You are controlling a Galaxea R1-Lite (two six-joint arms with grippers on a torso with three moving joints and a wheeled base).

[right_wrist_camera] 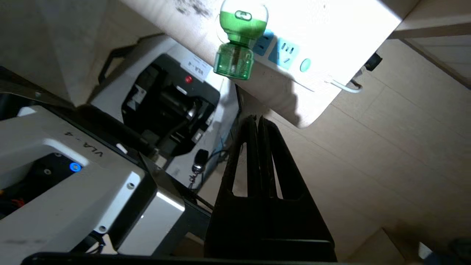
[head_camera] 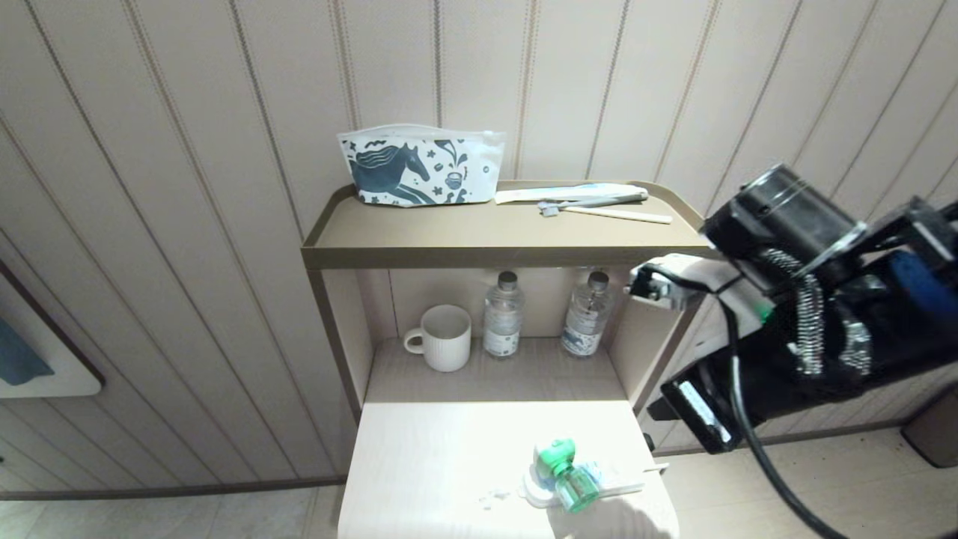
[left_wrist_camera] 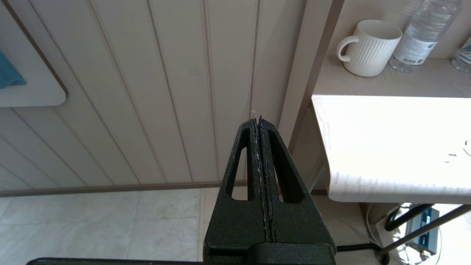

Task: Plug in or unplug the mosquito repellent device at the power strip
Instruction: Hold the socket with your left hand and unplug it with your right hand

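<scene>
**Repellent Unit Seated in Strip, Both Claws Closed and Empty**

Panelled wall [head_camera: 187,224] in pale beige forms the background, with a tiled floor [left_wrist_camera: 92,228] below. Against the wall stands a shelf unit [head_camera: 509,239]; its top tray carries a horse-print pouch [head_camera: 419,166] and a toothbrush [head_camera: 606,212]. The lower shelf holds a ribbed white mug [head_camera: 443,338] and two clear water bottles [head_camera: 503,316], upright and side by side.

In front of the shelf unit is the white desk [head_camera: 434,464], brightly lit. The power strip [head_camera: 599,486] lies flat near the desk's front right corner, its thin cord leaving one end. The mosquito repellent device [head_camera: 563,473] is seated in the strip, white-and-green head against the outlet face, green bottle pointing toward the desk's front edge. Bluish outlets beside it are free.

The right arm [head_camera: 808,314] is raised at the right of the desk. The right claw [right_wrist_camera: 257,123] is narrow, fingers pressed together, holding nothing, off the desk's edge and apart from the device. The left claw [left_wrist_camera: 259,123] is likewise closed and empty, hanging left of the desk, facing the wall.
</scene>
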